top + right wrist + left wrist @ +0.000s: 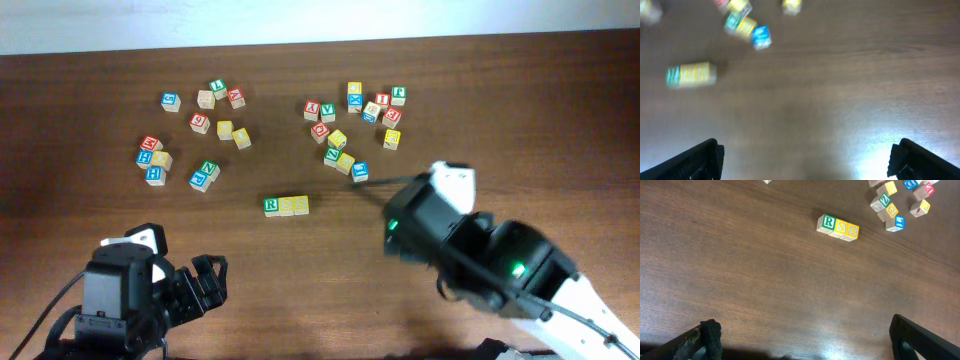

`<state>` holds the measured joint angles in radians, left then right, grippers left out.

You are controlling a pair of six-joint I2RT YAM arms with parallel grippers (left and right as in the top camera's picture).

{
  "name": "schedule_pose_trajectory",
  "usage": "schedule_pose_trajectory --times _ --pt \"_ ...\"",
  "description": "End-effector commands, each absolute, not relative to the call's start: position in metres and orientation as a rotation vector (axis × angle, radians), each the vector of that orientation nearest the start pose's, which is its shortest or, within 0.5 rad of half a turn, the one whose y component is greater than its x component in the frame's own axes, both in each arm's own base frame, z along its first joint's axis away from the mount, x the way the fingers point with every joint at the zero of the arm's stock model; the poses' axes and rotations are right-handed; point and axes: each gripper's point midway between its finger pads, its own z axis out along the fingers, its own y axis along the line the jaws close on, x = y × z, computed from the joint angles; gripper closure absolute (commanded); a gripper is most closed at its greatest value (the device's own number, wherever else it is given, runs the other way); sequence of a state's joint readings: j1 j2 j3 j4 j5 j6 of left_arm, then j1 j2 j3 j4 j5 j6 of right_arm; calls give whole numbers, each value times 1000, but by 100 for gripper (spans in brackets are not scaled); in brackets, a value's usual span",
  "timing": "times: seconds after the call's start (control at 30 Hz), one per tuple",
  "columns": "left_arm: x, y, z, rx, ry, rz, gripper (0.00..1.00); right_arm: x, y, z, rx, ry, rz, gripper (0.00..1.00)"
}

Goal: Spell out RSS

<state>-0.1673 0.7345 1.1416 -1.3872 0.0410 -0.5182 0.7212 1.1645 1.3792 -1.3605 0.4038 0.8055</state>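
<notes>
Mid-table: RSS spelled, jaws wide

At the middle of the brown wooden table, the row of three small wooden letter cubes sits touching: green-and-white R, then two yellow S. My left gripper and right gripper hang spread wide, holding nothing.

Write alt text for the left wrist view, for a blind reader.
Three wooden letter cubes sit touching in a row on a brown wooden table, reading RSS: green R, then two yellow S. Other loose cubes lie top right, and the open left gripper shows at both bottom corners.
</notes>
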Motion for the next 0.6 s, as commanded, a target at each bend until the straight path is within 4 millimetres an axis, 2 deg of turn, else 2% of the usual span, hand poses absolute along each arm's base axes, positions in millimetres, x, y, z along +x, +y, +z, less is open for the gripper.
schedule_pose_trajectory --times 0.0,0.17,0.33,0.43,0.57 --pt "159 -34 238 -446 2540 -316 1 237 81 266 290 2504 84 2" --pt "159 -34 238 -446 2540 -316 1 246 62 259 259 2409 200 2" --pt "159 -34 238 -445 2540 -316 1 229 43 235 282 2291 291 2" --pt "159 -34 238 -446 2540 -316 1 217 33 225 249 2217 272 2" --pt "159 -34 238 -446 2541 -316 1 215 31 213 202 2155 262 2"
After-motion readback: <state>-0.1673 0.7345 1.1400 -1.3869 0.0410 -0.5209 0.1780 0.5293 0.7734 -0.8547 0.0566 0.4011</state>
